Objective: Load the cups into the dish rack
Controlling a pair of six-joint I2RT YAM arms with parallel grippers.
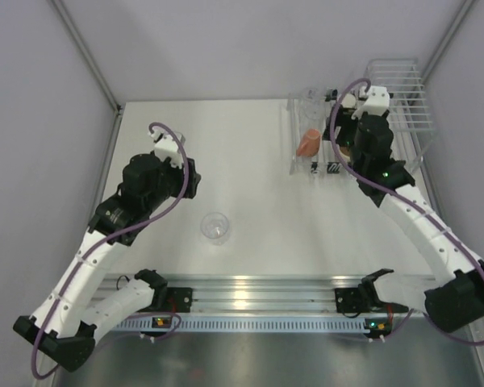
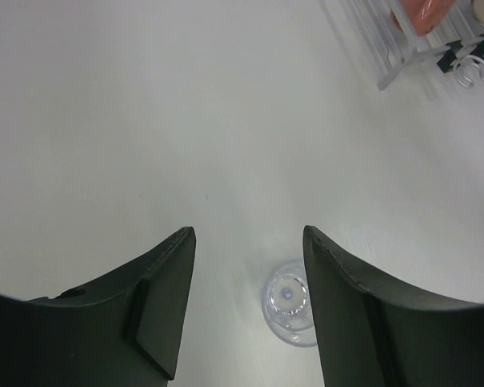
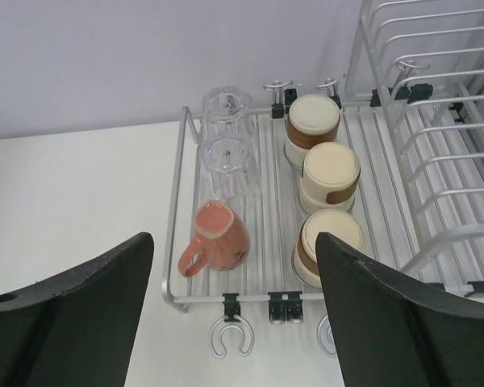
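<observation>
Right wrist view: six cups (image 3: 331, 173) lie in the rack (image 3: 175, 242) (three brown (image 3: 313, 121), two clear (image 3: 224, 157), one salmon (image 3: 220, 238)). A last clear cup (image 1: 215, 226) waits on the near desk (image 1: 250, 161); left jaws and right jaws both spread, empty.

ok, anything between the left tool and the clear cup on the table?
Nothing visible. The left tool is open, with only bare table between it and the clear cup. The rack sits well off to the side.
</observation>
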